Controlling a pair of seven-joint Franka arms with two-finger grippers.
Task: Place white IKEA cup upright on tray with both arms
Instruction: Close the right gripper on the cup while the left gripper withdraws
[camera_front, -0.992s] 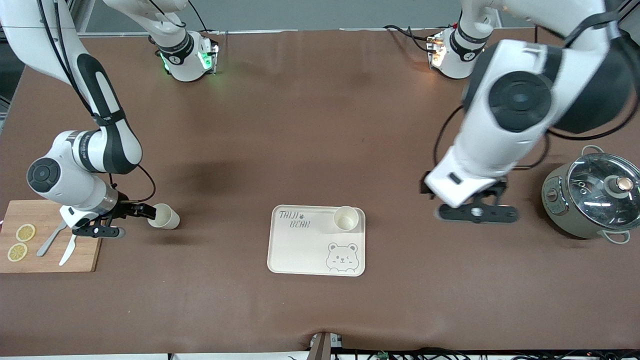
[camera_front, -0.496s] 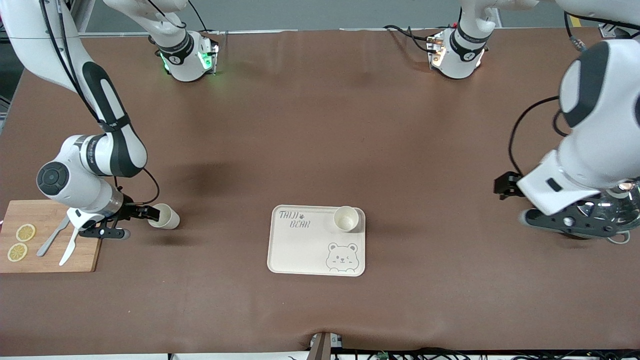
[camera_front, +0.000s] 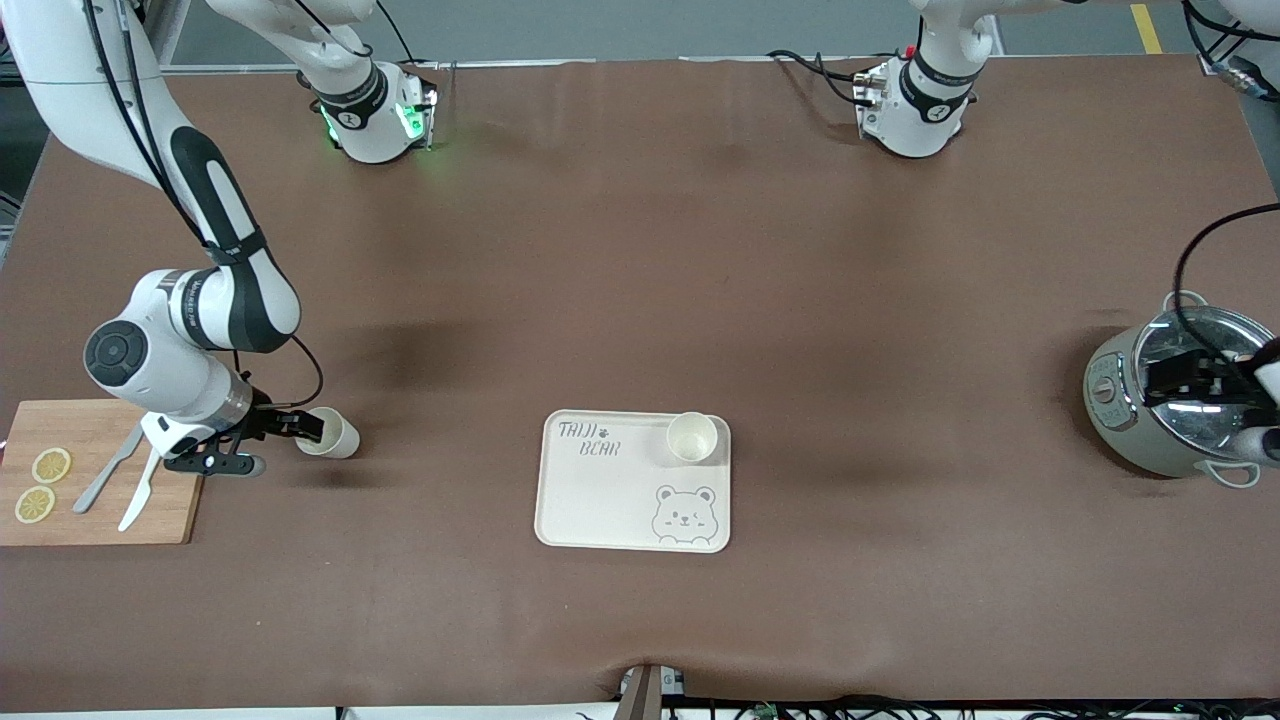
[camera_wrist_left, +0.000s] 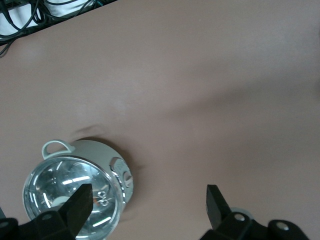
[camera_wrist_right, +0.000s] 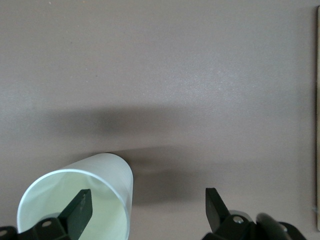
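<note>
Already one cup (camera_front: 692, 437) stands upright in a corner of the tray (camera_front: 600, 500), while the right gripper (camera_front: 300, 428), fingers apart, straddles the rim of a tipped cup (camera_front: 330, 433) to grab it, and the left gripper (camera_front: 1215, 385), fingers apart, hangs over the pot (camera_front: 1120, 420).

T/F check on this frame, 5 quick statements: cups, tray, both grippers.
1. One cup stands upright on the tray. True.
2. The second cup is also on the tray. False: it lies on its side on the table, beside the cutting board.
3. The right gripper is open at that lying cup. True.
4. The left gripper is over the tray. False: it is over the pot.
5. The left gripper holds a cup. False: it is open, empty.
</note>
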